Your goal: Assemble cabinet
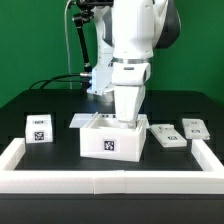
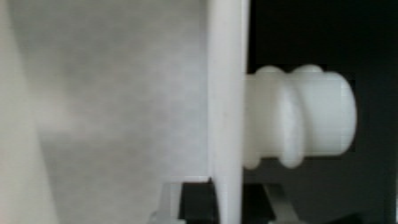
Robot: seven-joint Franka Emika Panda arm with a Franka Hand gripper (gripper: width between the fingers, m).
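The white cabinet body [image 1: 108, 140], with a tag on its front, stands mid-table. My gripper [image 1: 127, 118] reaches down into its top on the exterior view's right; its fingertips are hidden there. In the wrist view a thin white panel [image 2: 125, 110] fills the picture edge-on, with a ribbed white knob [image 2: 302, 115] sticking out of its side. My gripper [image 2: 228, 200] straddles the panel's edge, with a dark finger [image 2: 196, 202] pressed against each face. A small tagged white piece [image 1: 38, 128] lies to the exterior view's left of the body.
Two flat tagged white pieces [image 1: 163, 135] [image 1: 193, 128] lie on the exterior view's right. The low white border frame [image 1: 100, 182] runs round the front and sides of the black table. Cables hang behind the arm.
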